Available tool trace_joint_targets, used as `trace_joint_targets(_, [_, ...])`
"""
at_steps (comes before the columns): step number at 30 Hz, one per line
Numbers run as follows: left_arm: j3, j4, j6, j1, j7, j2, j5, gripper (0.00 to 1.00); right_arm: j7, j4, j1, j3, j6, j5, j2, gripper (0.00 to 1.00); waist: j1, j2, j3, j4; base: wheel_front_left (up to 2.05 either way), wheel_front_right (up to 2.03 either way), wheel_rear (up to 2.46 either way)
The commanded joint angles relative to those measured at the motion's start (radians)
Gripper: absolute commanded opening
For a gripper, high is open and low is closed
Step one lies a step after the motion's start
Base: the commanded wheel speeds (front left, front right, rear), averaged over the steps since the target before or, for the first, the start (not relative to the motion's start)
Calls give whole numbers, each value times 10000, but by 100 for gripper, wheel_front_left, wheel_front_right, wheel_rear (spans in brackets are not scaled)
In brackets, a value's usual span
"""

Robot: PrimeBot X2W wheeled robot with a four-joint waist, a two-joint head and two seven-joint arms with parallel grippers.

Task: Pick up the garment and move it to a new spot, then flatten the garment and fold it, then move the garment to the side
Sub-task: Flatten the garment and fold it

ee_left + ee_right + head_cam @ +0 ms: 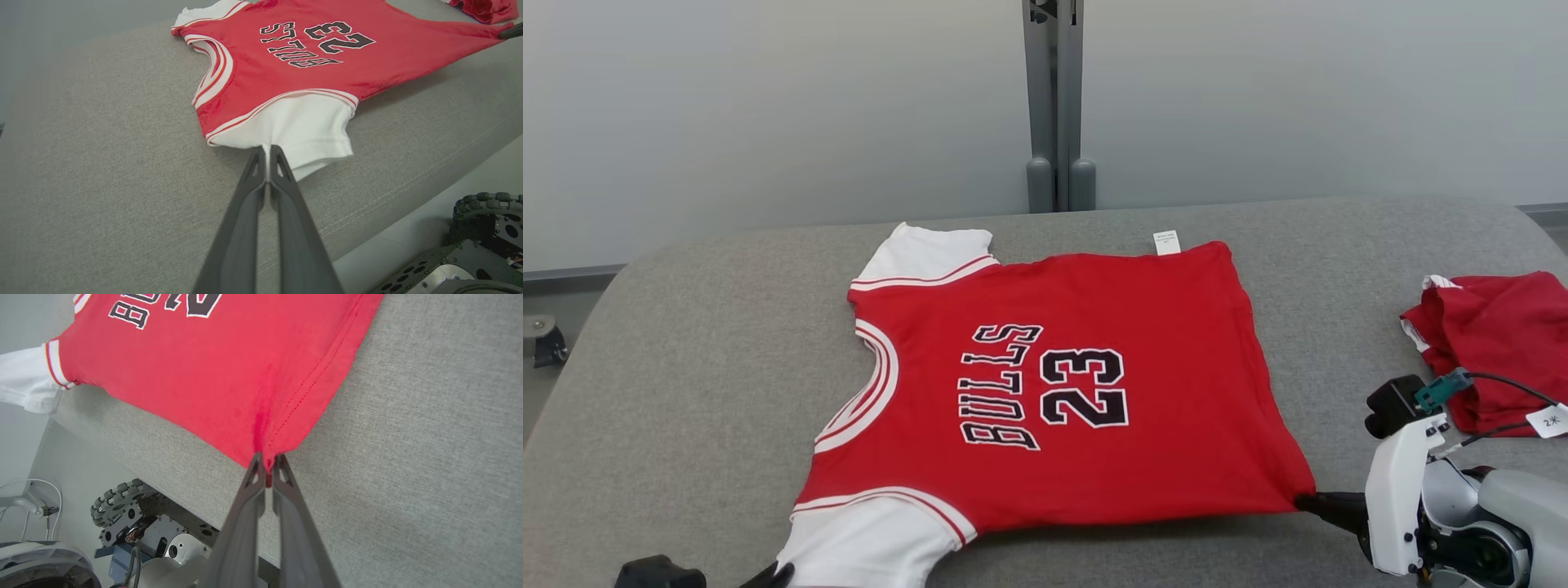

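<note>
1. My left pincer (267, 149) is closed on the edge of the near white sleeve (310, 130) of the garment (1054, 392), with cloth pinched between the two fingers.
2. My right pincer (267, 457) is clamped on the near hem corner (282, 437) of the same garment, and the red fabric puckers into the grip.
3. The garment is a red jersey with white sleeves, printed "BULLS 23". It lies spread face up in the middle of the grey desk (686, 367), its collar toward my left and its hem toward my right.
4. Its near edge is stretched between my two grips, with shadow under it.
5. A small white label (1166, 242) sticks out at the far edge.
6. A second red cloth (1494, 343) lies bunched at the desk's right end, apart from the garment.
</note>
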Motion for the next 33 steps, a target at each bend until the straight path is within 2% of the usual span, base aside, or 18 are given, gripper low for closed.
trace_joint_targets(1, [136,-163,132,221,-45,212,-92,0,171,-201,128,-3,-13,104,-207,0,1,-1,5,-43,0,0,0])
trace_joint_targets(6, [200,-593,321,55,128,381,59,0,597,-515,-3,-8,-13,224,-528,0,1,-1,146,-60,0,0,0])
trace_joint_targets(13, [-146,-224,85,-1125,575,143,677,0,1273,-206,-540,-29,-13,131,-317,0,1,-1,413,-65,0,0,0])
trace_joint_targets(23, [-607,789,-285,-3238,1166,-288,1237,0,2334,1045,-1681,-235,-13,179,655,0,1,-1,1137,-264,0,0,0])
trace_joint_targets(33, [-1021,2086,-484,-5348,1252,-774,1293,0,2251,2262,-2716,-585,-13,-77,1521,0,1,-1,2040,-335,0,0,0])
